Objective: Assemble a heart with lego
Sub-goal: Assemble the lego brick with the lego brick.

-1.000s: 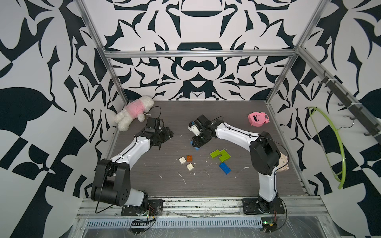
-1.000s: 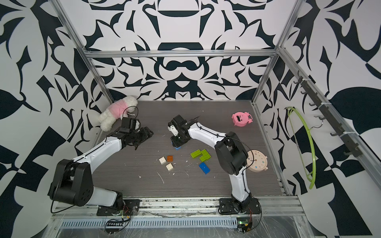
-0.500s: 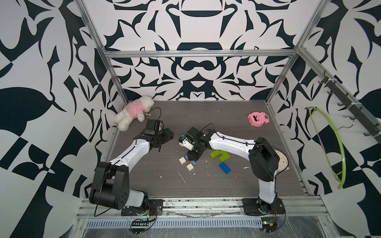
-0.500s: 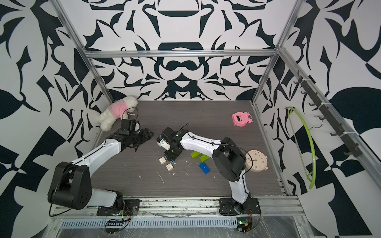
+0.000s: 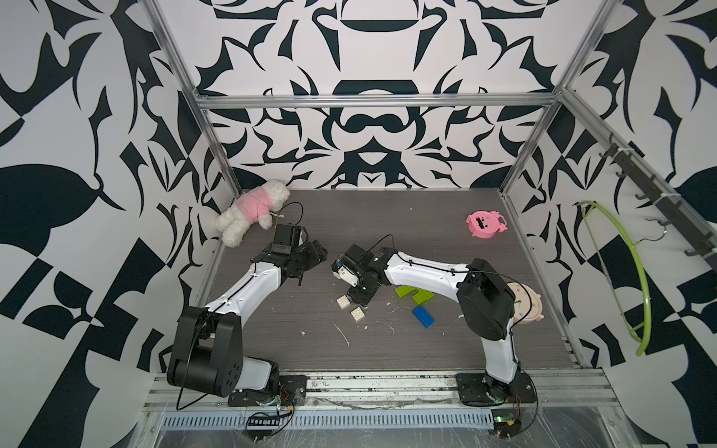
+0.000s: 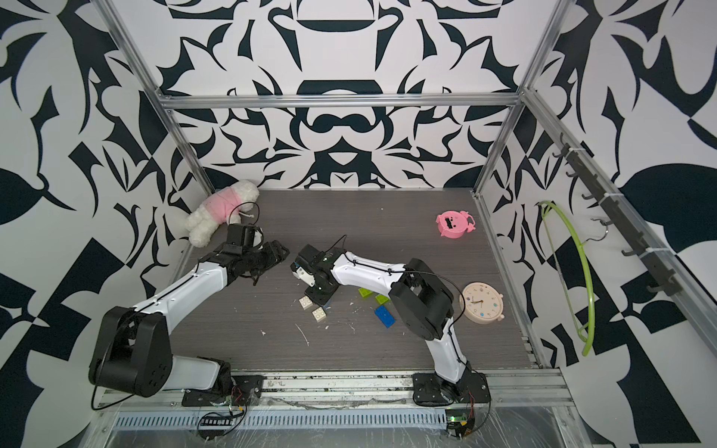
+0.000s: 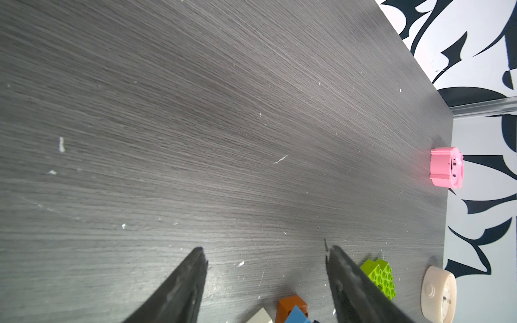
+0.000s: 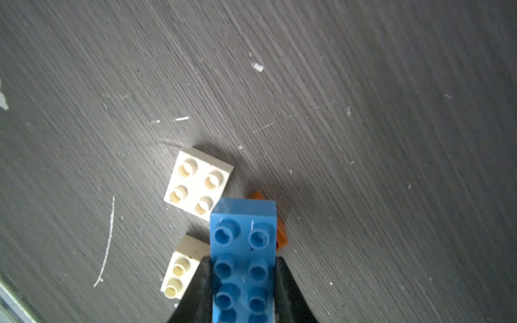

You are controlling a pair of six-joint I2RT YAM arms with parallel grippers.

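Walls: back wall (image 5: pixel 372 147), left wall (image 5: pixel 77 194) and right wall (image 5: pixel 659 97), all white with large black leaf-like, swirling shapes.
Frame: aluminium bars (image 5: pixel 372 101) run along the wall joins; uprights stand at both back corners.
Tabletop: dark grey wood-grain surface (image 5: pixel 388 217), in both top views; white flecks and a pale scratch (image 5: pixel 341 334) toward the front.
Hook rail: dark strip of hooks (image 5: pixel 667 205) on the right wall, sloping toward the front.
Hanger: lime-green clothes hanger (image 5: pixel 645 283) hangs below that rail, against the wall.
Front edge: aluminium base rail (image 5: pixel 388 384), with a grey slotted duct (image 5: pixel 349 421) just in front of it.
Light: even and soft; shadows faint; a dull sheen on the tabletop (image 7: pixel 195 112) in the left wrist view.
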